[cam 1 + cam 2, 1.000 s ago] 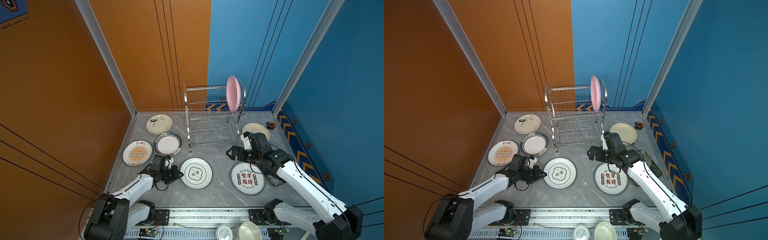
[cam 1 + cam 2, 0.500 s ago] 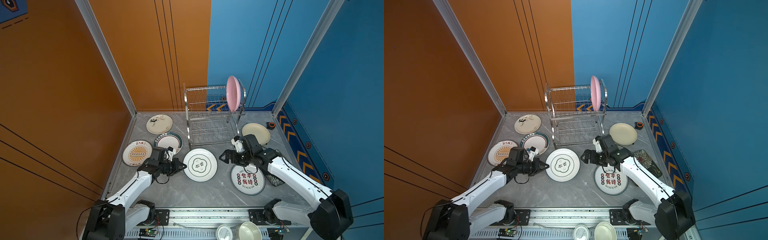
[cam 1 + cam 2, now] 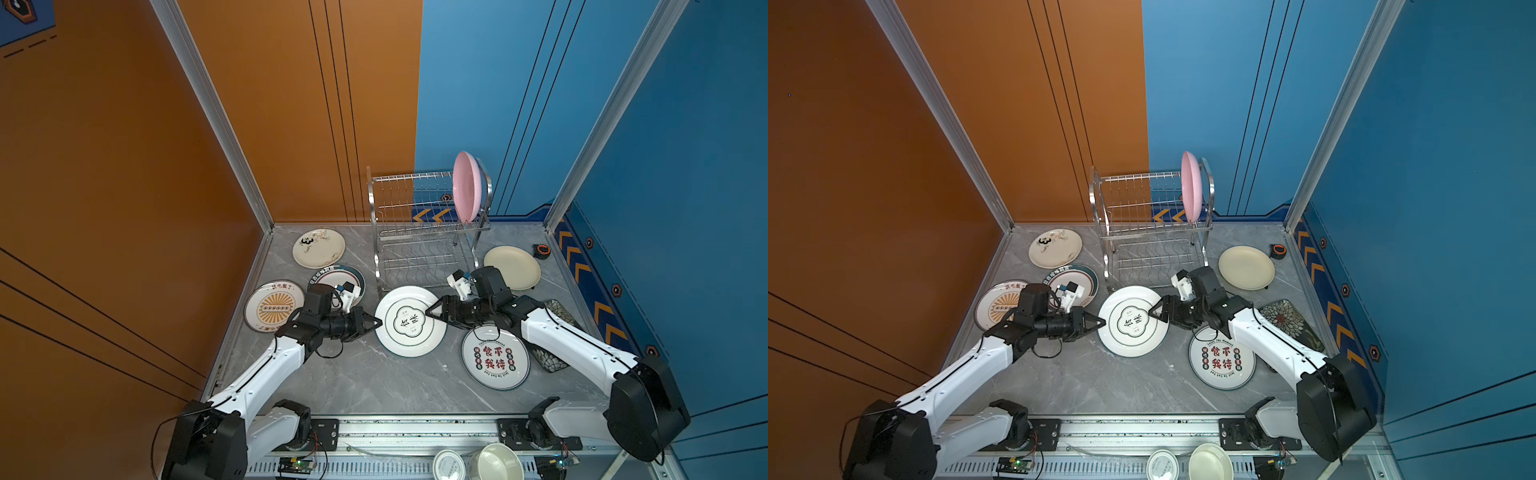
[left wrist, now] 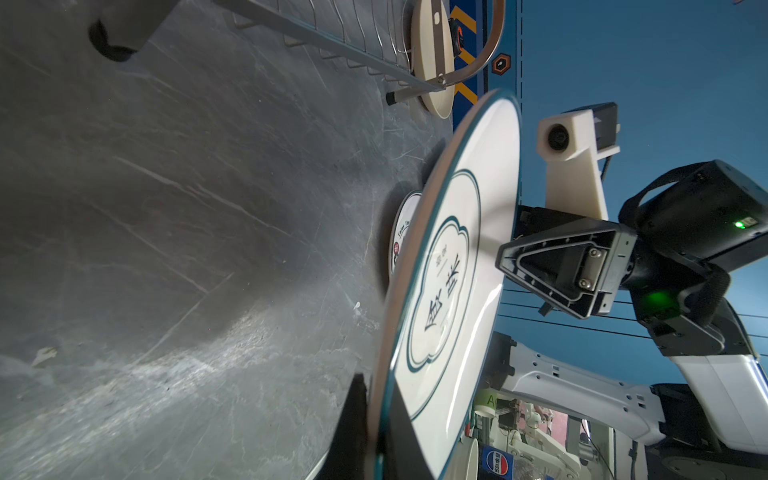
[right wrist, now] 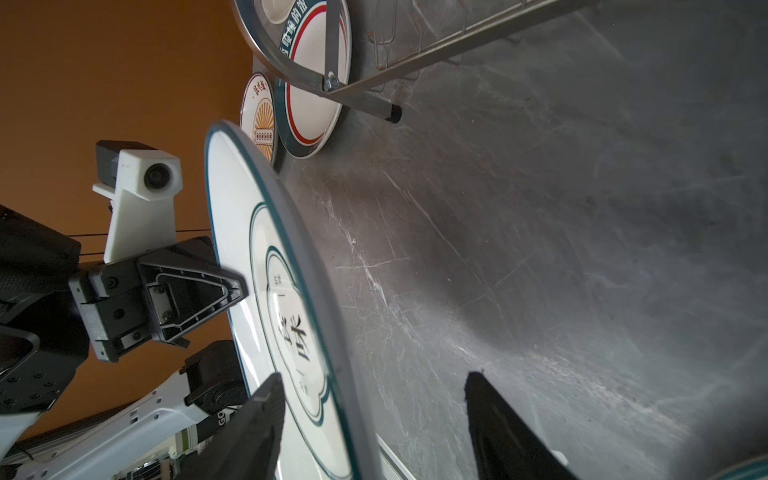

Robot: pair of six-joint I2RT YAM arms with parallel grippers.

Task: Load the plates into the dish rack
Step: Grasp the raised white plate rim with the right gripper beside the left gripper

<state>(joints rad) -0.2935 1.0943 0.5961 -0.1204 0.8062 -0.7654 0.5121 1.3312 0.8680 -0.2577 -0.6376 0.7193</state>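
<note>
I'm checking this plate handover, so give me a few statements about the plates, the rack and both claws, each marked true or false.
1. The round pink plate stands on edge in the top tier of the shiny steel wire dish rack. True.
2. The left claw is shut on the rim of the white round plate with a green rim and cloud emblem. True.
3. The right claw is clamped on that plate too. False: its jaws stand open on either side of the rim.
4. The plain cream round plate sits in the rack's lower tier. False: it lies flat on the grey marble table, right of the rack.
</note>
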